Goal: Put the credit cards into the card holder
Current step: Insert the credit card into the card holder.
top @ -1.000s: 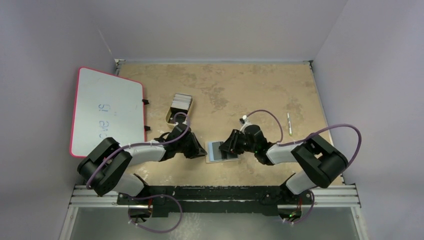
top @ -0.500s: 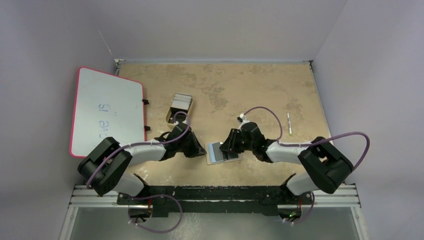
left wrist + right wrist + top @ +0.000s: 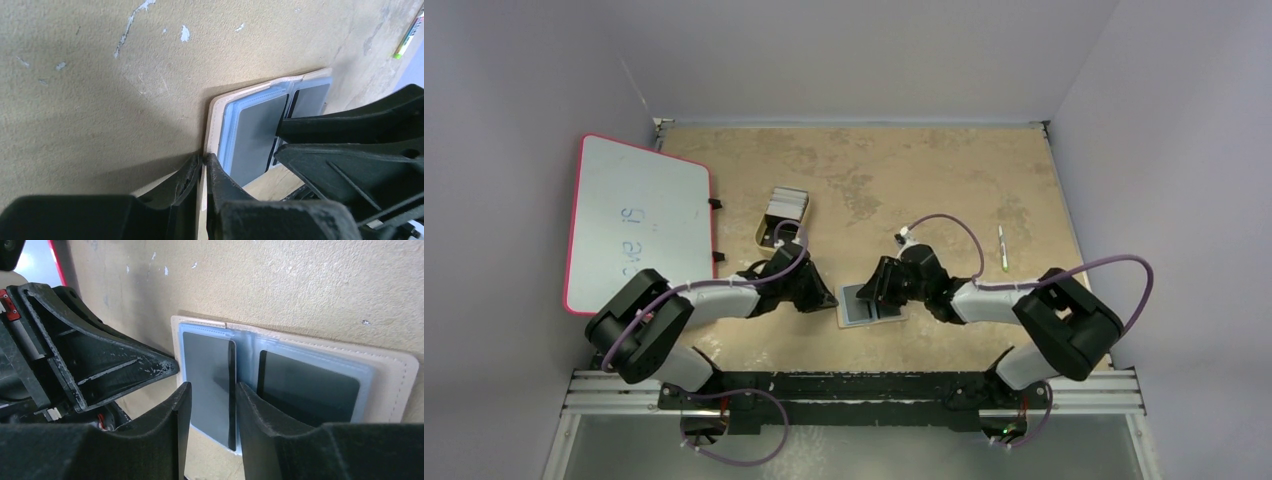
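Note:
The tan card holder (image 3: pixel 859 314) lies open on the table, blue-grey pockets up. My left gripper (image 3: pixel 832 298) is shut on its tan left edge (image 3: pixel 215 115), and the pinch shows in the left wrist view (image 3: pixel 204 161). My right gripper (image 3: pixel 882 295) hovers low over the holder with its jaws apart (image 3: pixel 212 387). Its fingers straddle a dark grey card (image 3: pixel 207 360) lying in the left pocket. A second dark card (image 3: pixel 305 385) sits in the right pocket. More pale credit cards (image 3: pixel 787 203) are stacked in the yellow tray.
The yellow tray (image 3: pixel 767 232) stands just behind my left gripper. A pink-framed whiteboard (image 3: pixel 639 225) lies at the far left. A pen (image 3: pixel 1001 248) lies behind my right arm. My two grippers are close together over the holder.
My right gripper has shifted slightly left over the holder and its arm has swung a little. My left gripper keeps its pinch on the holder's edge.

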Action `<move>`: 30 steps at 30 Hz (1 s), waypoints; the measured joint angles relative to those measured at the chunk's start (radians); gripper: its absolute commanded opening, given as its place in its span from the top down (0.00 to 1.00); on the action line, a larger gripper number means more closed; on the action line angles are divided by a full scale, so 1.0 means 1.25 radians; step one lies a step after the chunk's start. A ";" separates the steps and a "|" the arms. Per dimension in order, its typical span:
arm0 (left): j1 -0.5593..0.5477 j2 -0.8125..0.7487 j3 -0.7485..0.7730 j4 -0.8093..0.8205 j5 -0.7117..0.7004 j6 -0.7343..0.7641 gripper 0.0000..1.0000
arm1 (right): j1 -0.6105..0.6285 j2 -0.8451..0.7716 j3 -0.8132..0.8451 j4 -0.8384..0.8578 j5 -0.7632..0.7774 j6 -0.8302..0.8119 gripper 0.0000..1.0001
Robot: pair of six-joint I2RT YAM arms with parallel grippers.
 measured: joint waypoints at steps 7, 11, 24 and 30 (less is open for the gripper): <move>0.000 -0.011 0.043 -0.085 -0.042 0.026 0.82 | 0.003 -0.077 0.050 -0.153 0.062 -0.049 0.52; 0.000 -0.047 0.042 -0.098 -0.044 0.019 0.80 | 0.003 -0.099 0.051 -0.161 0.062 -0.059 0.53; 0.001 0.005 0.042 -0.065 -0.037 0.011 0.88 | 0.004 -0.024 0.049 -0.109 0.051 -0.057 0.54; 0.001 0.021 0.056 -0.058 -0.038 0.016 0.89 | 0.007 -0.005 0.048 -0.068 0.029 -0.048 0.64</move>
